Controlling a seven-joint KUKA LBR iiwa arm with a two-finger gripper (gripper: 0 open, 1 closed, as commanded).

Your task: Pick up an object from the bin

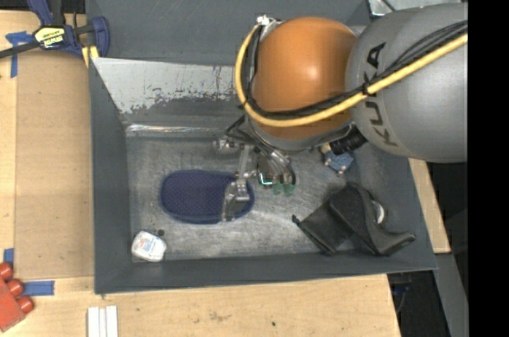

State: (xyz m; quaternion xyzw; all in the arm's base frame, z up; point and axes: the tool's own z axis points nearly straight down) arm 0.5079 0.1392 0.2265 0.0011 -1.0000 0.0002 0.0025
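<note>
A dark blue oval mesh pad [191,196] lies flat on the bin floor, left of centre. My gripper [237,197] hangs below the orange-covered wrist, with its metal tip down on the pad's right end. A black folded strap-like thing [350,220] lies to the gripper's right, near the front right corner.
A small white and pale blue thing [149,246] sits in the front left corner. A small blue piece [338,161] lies by the right wall, under the arm. The arm and its orange cover hide the back right of the bin.
</note>
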